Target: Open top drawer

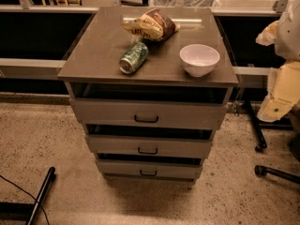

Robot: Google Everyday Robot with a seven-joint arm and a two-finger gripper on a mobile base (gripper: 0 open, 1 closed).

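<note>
Wide grey top drawer (187,115) sits slightly out beneath flat grey cabinet top (93,55). Above: green drink can (133,57) on its side, crumpled snack bag (150,26), white bowl (199,60); labels unreadable. Pale gripper (280,93) at right edge, well apart; grip state cannot tell.

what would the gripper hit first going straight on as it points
Probably the floor right of the cabinet: the gripper at the right edge seems aimed downward, missing the top drawer.
</note>
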